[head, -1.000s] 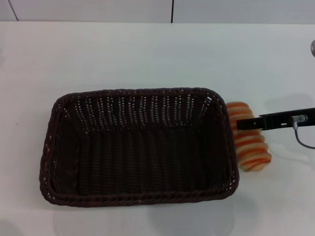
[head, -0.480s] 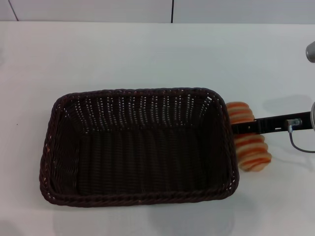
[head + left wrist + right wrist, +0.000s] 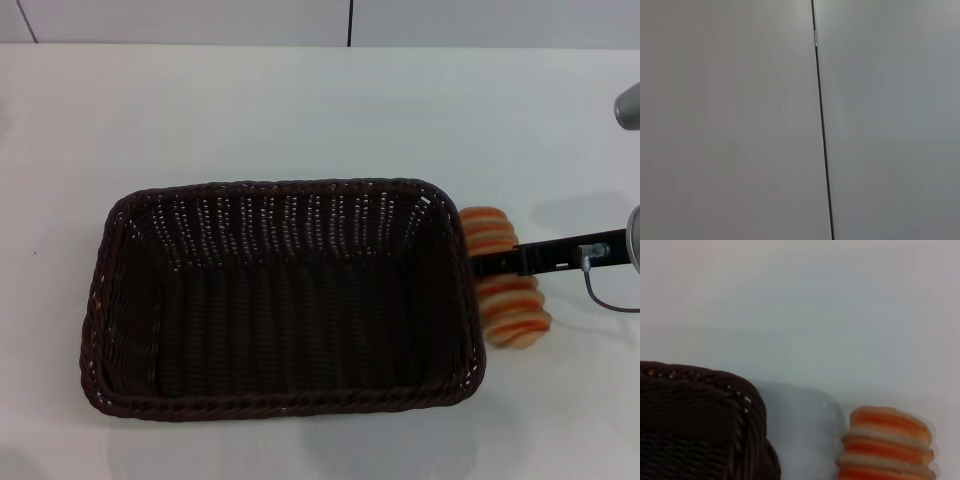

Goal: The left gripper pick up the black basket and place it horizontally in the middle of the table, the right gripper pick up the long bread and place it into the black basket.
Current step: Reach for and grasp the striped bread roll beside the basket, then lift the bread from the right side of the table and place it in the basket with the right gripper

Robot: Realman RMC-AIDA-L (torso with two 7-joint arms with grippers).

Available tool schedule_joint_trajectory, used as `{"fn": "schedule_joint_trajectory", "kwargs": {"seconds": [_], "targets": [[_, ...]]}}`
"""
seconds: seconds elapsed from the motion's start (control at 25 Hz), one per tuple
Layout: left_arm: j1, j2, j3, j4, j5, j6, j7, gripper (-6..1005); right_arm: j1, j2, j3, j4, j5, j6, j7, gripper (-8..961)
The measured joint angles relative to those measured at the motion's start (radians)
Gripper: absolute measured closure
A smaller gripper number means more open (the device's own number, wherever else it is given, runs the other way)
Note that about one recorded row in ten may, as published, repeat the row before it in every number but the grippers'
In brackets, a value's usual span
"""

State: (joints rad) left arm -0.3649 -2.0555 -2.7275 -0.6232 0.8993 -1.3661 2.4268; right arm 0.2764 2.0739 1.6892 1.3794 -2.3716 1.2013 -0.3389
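The black basket (image 3: 283, 298) lies nearest the robot, set horizontally in the middle of the table (image 3: 300, 110) with its long axis running left to right and its open mouth facing up; its interior is bare. That half of the task looks done, and the step in hand is the grasp on the long bread (image 3: 505, 280).

The long bread rests flat on the table just beside the basket's right rim, with a clear gap between them. Its long axis runs near to far, roughly parallel to the basket's short side, with the far end leaning a little toward the basket. The ridges and orange stripes cross that axis.

The right gripper (image 3: 495, 264) reaches in from the right edge, a thin black finger lying across the loaf at about mid-length, square to its long axis. Whether the jaws are apart or already pressed on the bread I cannot tell.

To do this well, the fingers should straddle the loaf across its narrow width near the middle, so it lifts level. The inner finger needs to slip between loaf and wicker without snagging the braided rim. Lift straight up above the rim before carrying left.

The left gripper is out of sight; its wrist camera shows only a pale panelled wall (image 3: 730, 120)
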Motion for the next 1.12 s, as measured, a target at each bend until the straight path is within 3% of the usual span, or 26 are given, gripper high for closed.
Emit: {"fn": "schedule_joint_trajectory", "kwargs": {"seconds": [0.36, 0.8, 1.12], "targets": [[-0.002, -0.001, -0.001, -0.010, -0.005, -0.001, 0.000, 190, 0.011, 0.000, 0.008, -0.014, -0.004, 0.005, 0.003, 152], [-0.003, -0.002, -0.002, -0.010, -0.005, -0.003, 0.000, 190, 0.027, 0.000, 0.025, -0.041, -0.003, 0.016, 0.000, 401], [-0.003, -0.001, -0.005, -0.010, -0.005, -0.003, 0.000, 191, -0.001, -0.006, 0.119, 0.039, -0.005, 0.038, -0.008, 449]]}}
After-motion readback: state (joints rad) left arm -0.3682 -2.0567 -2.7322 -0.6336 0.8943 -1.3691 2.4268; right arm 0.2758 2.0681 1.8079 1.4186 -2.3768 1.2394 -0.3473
